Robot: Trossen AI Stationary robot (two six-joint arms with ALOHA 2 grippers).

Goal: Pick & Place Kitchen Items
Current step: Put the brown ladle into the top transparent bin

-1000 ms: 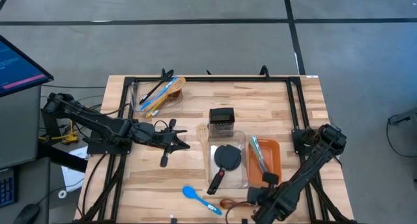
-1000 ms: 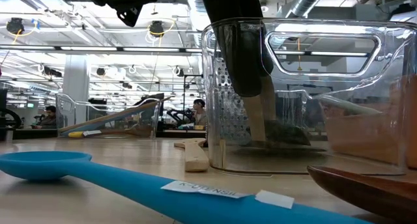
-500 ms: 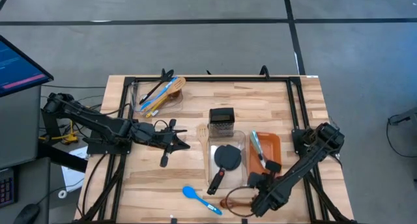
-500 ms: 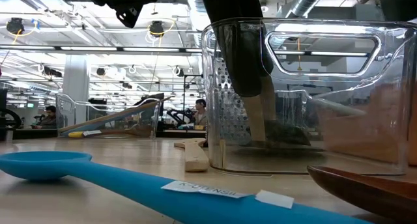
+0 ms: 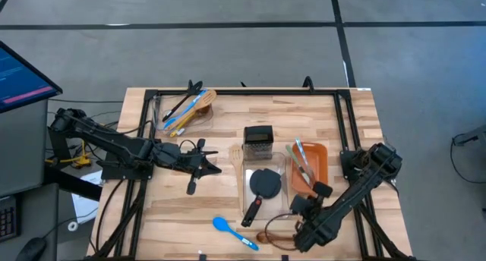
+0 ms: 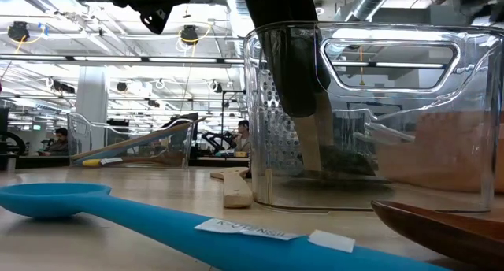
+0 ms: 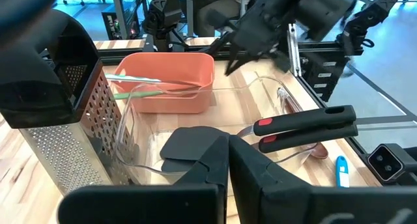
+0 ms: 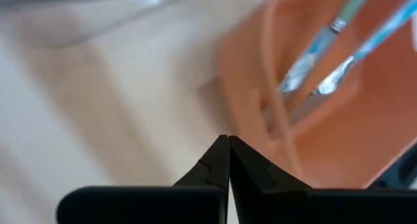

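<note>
Table (image 5: 182, 212): pale wood planks, matt, edged by a black metal frame. Box grater (image 7: 62, 142): bright steel, perforated faces, black plastic top. Clear bin (image 6: 370, 105): glossy transparent plastic. Orange tray (image 7: 171, 81): smooth matt plastic. Turner (image 5: 262, 187): matt black head, black handle with red insert. Blue spoon (image 6: 118, 212): smooth plastic, white paper label. Tongs (image 5: 302, 168): shiny metal. Spatula (image 5: 235, 155): unfinished light wood. Dark wooden spoon (image 6: 441, 228): polished brown bowl.
</note>
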